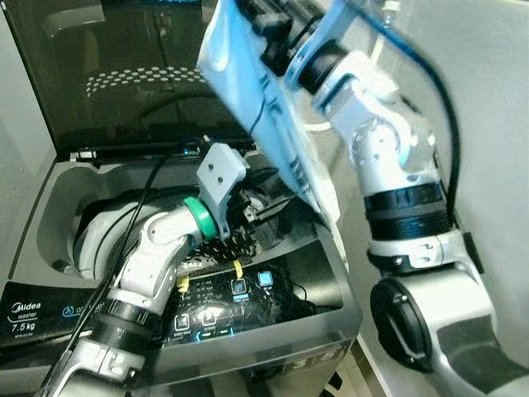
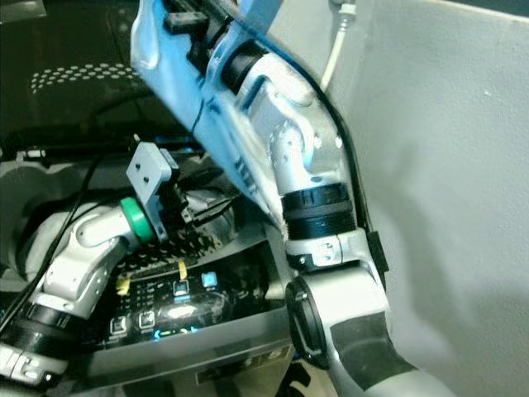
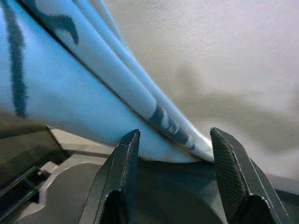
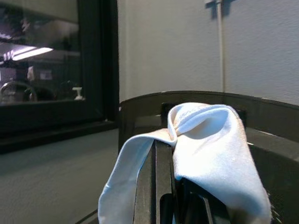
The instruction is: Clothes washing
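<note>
A light blue garment (image 1: 256, 107) with dark markings hangs from high above the open top-loading washer (image 1: 50, 310), down toward its right rim. My right gripper (image 4: 163, 186) is raised at the top of the head view (image 1: 273, 25) and is shut on the garment's upper fold (image 4: 210, 140). My left gripper (image 1: 256, 211) reaches over the drum opening (image 1: 99, 231) toward the cloth's lower end. In the left wrist view the left gripper (image 3: 170, 140) is open, and the garment's bottom corner (image 3: 187, 149) lies just past its fingertips. I cannot tell whether the cloth touches them.
The washer's dark lid (image 1: 107, 74) stands upright at the back. Its lit control panel (image 1: 223, 298) faces me below my left arm. A grey wall (image 1: 488, 124) stands close on the right, with a white cable (image 2: 335, 50) running down it.
</note>
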{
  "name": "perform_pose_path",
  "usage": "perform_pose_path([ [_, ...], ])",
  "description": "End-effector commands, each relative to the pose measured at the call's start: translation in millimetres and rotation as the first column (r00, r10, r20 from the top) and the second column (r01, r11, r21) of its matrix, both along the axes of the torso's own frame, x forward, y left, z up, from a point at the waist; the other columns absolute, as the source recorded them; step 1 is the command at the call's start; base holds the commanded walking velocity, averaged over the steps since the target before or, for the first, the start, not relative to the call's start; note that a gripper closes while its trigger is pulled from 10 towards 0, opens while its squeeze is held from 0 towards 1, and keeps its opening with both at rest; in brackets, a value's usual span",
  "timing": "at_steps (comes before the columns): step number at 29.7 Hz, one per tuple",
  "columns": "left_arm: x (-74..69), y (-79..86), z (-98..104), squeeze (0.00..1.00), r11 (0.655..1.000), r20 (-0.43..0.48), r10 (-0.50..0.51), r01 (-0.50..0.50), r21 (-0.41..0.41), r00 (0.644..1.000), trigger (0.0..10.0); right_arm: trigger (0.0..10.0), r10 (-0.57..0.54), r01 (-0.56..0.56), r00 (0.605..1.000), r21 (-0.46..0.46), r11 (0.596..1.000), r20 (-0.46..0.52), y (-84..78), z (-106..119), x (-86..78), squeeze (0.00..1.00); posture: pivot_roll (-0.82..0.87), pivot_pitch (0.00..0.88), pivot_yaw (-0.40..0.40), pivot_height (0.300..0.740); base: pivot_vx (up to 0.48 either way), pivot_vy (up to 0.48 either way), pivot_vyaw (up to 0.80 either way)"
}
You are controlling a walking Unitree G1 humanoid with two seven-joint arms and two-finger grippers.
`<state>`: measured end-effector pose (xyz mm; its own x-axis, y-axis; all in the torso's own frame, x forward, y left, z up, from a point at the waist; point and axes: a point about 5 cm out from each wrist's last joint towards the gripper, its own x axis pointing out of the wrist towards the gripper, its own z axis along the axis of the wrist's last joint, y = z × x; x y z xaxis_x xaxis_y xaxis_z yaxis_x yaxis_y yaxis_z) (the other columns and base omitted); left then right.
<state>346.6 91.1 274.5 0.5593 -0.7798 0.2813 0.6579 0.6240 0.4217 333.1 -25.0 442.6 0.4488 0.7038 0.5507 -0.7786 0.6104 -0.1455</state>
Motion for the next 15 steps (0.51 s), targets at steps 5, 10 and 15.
perform_pose_path([
  [5, 7.2, -4.7, 4.2, 1.0, 0.997, 0.048, 0.08, -0.08, -0.009, 0.996, 10.0, 10.0, 0.027, -0.026, 0.999, -0.028, 0.999, 0.032, 4.4, -2.3, -8.1, 0.0, 0.05, 0.025, 0.082, 0.74, 0.0, 0.0, 0.0],
  [10, 15.5, -5.1, 5.3, 1.0, 0.988, 0.046, 0.148, -0.146, -0.059, 0.988, 10.0, 10.0, 0.037, -0.036, 0.999, -0.029, 0.999, 0.024, 5.1, -4.8, -9.7, 0.0, 0.05, 0.022, 0.087, 0.74, 0.0, 0.0, 0.0],
  [15, 28.0, -2.7, 9.0, 0.68, 0.966, 0.03, 0.223, -0.217, -0.137, 0.974, 10.0, 10.0, 0.072, -0.072, 0.997, -0.028, 0.997, 0.002, 7.4, -8.3, -12.4, 0.0, 0.04, 0.018, 0.078, 0.74, 0.0, 0.0, 0.0],
])
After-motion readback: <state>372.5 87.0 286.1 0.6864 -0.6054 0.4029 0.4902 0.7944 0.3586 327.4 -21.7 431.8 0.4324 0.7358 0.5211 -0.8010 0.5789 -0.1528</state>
